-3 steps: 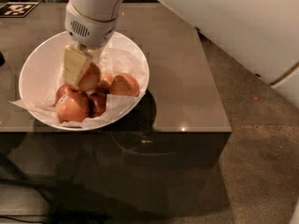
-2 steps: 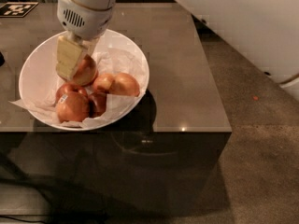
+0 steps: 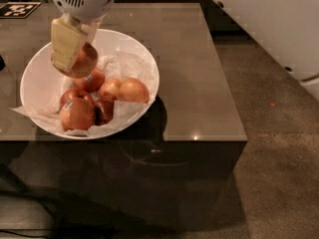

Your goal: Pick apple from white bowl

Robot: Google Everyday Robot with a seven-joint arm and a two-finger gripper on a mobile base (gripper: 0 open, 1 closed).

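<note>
Camera view: my claw (image 3: 74,59) is clamped on the apple (image 3: 87,61), over the white bowl's (image 3: 36,81) far-left part.

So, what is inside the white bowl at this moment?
Crumpled paper and several loose apples lie in the bowl. The end effector is shut on another apple over the bowl's far left part, covering what lies beneath.

Dark table (image 3: 199,73): white bowl (image 3: 41,78), tag card (image 3: 19,9); gripper (image 3: 76,54) holding apple (image 3: 86,62) over bowl
</note>
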